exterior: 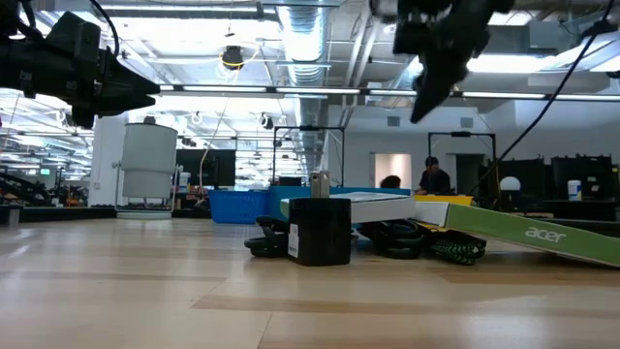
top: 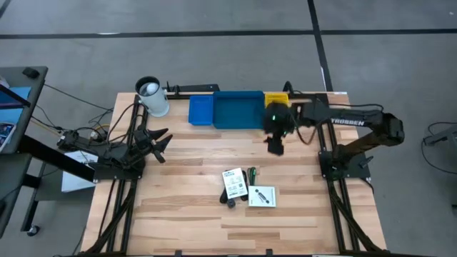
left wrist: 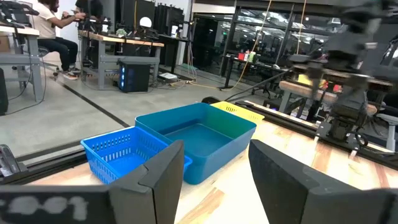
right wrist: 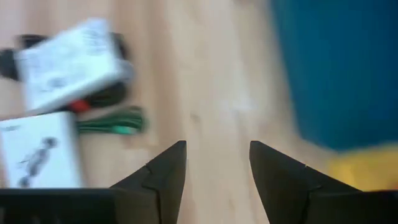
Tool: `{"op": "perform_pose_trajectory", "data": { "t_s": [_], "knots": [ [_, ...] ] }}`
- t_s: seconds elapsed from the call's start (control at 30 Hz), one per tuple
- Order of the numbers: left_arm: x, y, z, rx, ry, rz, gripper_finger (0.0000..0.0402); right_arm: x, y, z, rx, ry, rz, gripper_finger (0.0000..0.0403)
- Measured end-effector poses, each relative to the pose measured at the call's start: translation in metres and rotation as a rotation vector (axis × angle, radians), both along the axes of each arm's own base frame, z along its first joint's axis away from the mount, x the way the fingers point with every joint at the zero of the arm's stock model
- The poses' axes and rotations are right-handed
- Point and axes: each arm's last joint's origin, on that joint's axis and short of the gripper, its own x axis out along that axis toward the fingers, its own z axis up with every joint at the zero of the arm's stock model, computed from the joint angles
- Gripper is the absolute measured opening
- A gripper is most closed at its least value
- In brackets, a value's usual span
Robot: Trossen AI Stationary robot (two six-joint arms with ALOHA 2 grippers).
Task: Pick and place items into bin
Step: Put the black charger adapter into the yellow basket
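Observation:
Two white printed packets (top: pixel 235 183) (top: pixel 262 195) lie flat in the middle of the table, with a green cable (top: pixel 253 173), black cables and a small black piece (top: pixel 230 203) beside them. In the right wrist view the packets (right wrist: pixel 71 59) sit over a red bit (right wrist: pixel 79 106) and the green cable (right wrist: pixel 112 121). The bin, a wide blue tray (top: pixel 238 109) flanked by a small blue (top: pixel 201 110) and a yellow one (top: pixel 277 98), stands at the far edge. My right gripper (top: pixel 275 145) hovers open above the table between tray and items. My left gripper (top: pixel 163 141) waits open at the left.
A white-and-black cylindrical cup (top: pixel 153 96) stands at the far left corner, next to the small blue tray. Bare wood lies around the item pile and along the near edge. People sit at desks in the room beyond the table.

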Motion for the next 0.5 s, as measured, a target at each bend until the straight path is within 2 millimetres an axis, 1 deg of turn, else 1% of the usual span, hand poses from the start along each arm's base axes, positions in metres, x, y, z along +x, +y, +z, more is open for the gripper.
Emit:
{"op": "perform_pose_trajectory", "data": {
  "t_s": [0.13,0.23,0.37,0.5],
  "knots": [
    [0.000,0.000,0.000,0.000,0.000,0.000,0.0171,0.012,0.036,0.004,0.037,-0.081,0.048,0.0160],
    [0.000,0.000,0.000,0.000,0.000,0.000,0.0171,0.014,0.057,0.006,0.074,-0.096,0.019,0.0154],
    [0.000,0.000,0.000,0.000,0.000,0.000,0.0171,0.011,0.079,0.005,0.074,-0.079,-0.062,0.0145],
    [0.000,0.000,0.000,0.000,0.000,0.000,0.0171,0.009,0.094,0.005,0.030,-0.097,-0.148,0.0136]
  ]
}}
